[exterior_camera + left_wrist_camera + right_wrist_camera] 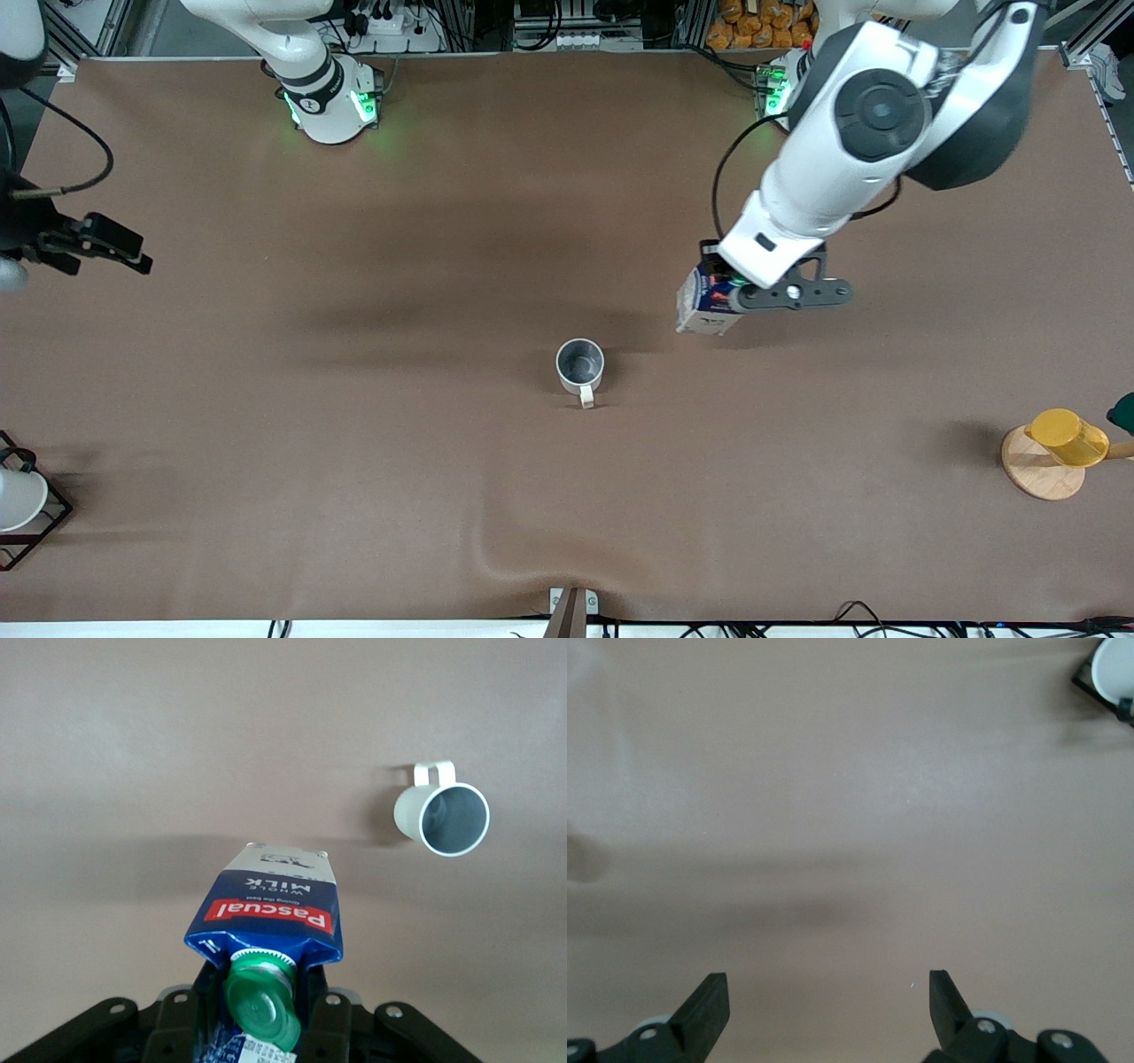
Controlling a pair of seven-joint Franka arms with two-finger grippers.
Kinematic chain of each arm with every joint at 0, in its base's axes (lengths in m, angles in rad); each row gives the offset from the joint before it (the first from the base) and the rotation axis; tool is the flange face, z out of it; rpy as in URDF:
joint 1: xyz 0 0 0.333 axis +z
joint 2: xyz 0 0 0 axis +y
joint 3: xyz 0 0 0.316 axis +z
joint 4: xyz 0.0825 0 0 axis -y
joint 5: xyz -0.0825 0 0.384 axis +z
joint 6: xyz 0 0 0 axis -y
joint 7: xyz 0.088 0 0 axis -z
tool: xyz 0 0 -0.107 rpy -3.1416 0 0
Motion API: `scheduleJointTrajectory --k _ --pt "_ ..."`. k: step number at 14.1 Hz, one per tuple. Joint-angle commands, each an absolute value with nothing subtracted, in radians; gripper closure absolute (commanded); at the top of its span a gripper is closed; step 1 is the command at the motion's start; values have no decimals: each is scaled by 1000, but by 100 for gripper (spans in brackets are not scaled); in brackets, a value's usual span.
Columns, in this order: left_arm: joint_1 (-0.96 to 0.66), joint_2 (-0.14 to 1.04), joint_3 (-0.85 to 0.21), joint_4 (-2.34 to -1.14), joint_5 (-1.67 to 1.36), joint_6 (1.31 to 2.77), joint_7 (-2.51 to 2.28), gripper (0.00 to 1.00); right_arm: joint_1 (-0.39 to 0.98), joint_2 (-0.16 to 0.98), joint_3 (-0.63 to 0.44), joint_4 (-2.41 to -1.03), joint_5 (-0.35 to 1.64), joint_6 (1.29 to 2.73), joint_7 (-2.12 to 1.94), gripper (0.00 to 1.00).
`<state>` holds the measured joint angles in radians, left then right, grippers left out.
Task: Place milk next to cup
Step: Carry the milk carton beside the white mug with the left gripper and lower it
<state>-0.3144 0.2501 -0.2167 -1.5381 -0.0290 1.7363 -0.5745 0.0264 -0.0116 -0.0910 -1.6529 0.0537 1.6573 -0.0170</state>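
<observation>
Two grippers are seen: the left gripper (pixel 742 295) is clamped on the top of the milk (pixel 704 305) beside its green cap (pixel 262 998), and the carton is held tilted over the brown table (pixel 354 461), toward the left arm's end from the cup (pixel 580 365) and apart from it. The cup is stood upright on the table with its handle turned toward the front camera. The right gripper (pixel 828 1005) is being moved with its fingers spread wide over bare table at the right arm's end, where a white cup in a black wire frame (pixel 19 501) is set; a yellow cup (pixel 1067 438) is hung on a round-based wooden mug stand at the left arm's end.
</observation>
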Motion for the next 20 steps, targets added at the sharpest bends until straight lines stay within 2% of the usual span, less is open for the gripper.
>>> scheduleJointTrajectory --k 1,3,10,16,20 --pt "-353 297 -218 -1506 -29 1718 -620 88 -24 -54 -43 -1680 49 1638 29 0" --pt "-423 331 -213 -1509 -26 1720 -656 88 -67 -48 20 -1671 45 1640 29 0" --pt "-514 409 -215 -1493 25 1732 -768 88 -57 -37 23 -1657 41 1657 28 0" --pt "-572 509 -216 -1424 21 1853 -899 89 -54 -35 25 -1638 45 1675 15 0" --pt "-601 571 -213 -1384 25 1919 -946 89 -46 -35 23 -1643 44 1632 17 0"
